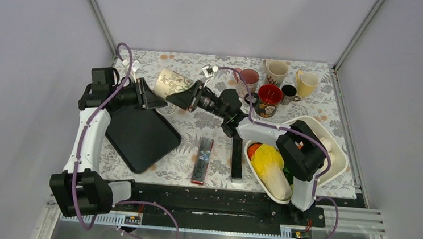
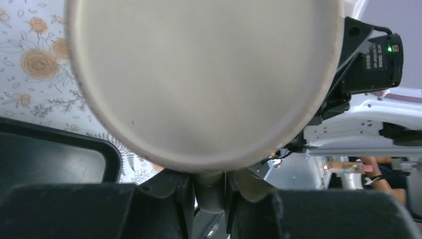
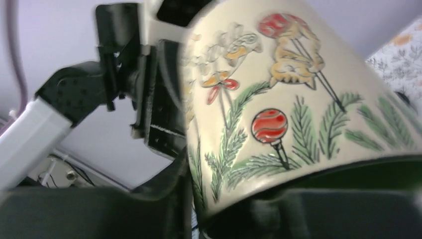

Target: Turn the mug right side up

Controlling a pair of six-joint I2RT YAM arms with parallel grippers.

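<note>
Christmas mug (image 1: 171, 84) hangs tilted between both claws, above the floral tablecloth (image 1: 197, 131) at back left.
Left gripper (image 2: 209, 191) pinches it beside its base and right gripper (image 3: 239, 214) clamps its rim; yellow marks too blurred to read.

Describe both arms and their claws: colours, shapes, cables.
Both arms share one build: white box-shaped links, as on the left arm and right arm, joined by chunky black joints. A purple cable loops along each. The left claw and right claw are matte black wedges. A black camera box on the right wrist shows a green light.
</note>
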